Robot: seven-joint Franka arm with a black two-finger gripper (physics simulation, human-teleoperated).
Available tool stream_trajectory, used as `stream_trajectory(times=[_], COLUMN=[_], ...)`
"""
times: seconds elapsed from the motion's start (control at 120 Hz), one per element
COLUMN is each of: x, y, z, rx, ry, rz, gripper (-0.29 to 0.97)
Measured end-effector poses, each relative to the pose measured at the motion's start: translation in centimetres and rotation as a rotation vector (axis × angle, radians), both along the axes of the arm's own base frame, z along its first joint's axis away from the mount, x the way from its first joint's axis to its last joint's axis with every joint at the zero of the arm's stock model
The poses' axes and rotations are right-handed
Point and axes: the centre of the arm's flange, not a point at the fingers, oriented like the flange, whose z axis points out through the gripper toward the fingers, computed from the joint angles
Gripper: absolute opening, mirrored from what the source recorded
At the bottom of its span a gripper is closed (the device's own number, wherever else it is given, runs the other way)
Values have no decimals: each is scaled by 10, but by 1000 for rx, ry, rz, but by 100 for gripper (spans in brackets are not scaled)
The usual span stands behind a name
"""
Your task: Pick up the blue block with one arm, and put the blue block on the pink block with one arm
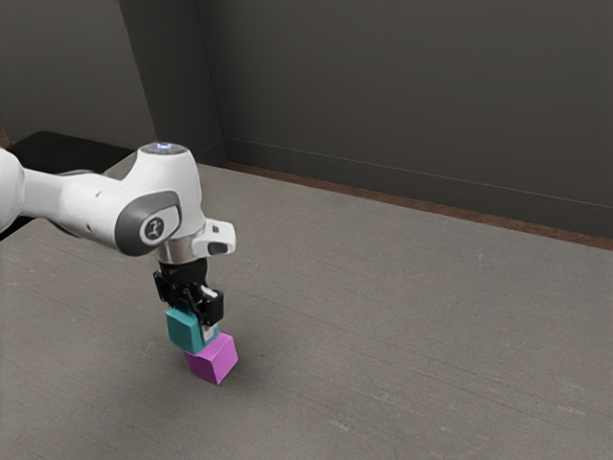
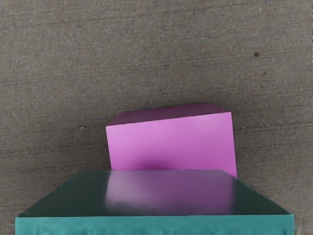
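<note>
Blue block [image 2: 155, 198], pinched from both sides by the gripper [image 1: 194, 321], hangs just over the pink block [image 1: 215, 358]. Pink sits off toward the exterior view's right, so it's not centred yet.

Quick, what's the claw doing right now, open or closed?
Claw: closed on the teal block, holding it over the pink block.

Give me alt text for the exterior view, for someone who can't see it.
A white arm reaching in from the exterior view's left holds the blue block in its black gripper just over the pink block, offset toward that left. The pink block rests on a grey table.
</note>
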Motion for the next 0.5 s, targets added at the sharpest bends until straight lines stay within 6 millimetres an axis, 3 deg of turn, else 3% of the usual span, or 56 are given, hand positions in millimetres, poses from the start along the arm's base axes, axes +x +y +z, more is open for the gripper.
stream_trajectory(times=[0.217,0.325,0.5], x=[2,5,4], y=[-1,-1,0], z=[4,19,26], rx=[-1,-1,-1], ry=[-7,-38,-45], rz=[-31,-41,-53], gripper=[58,62,65])
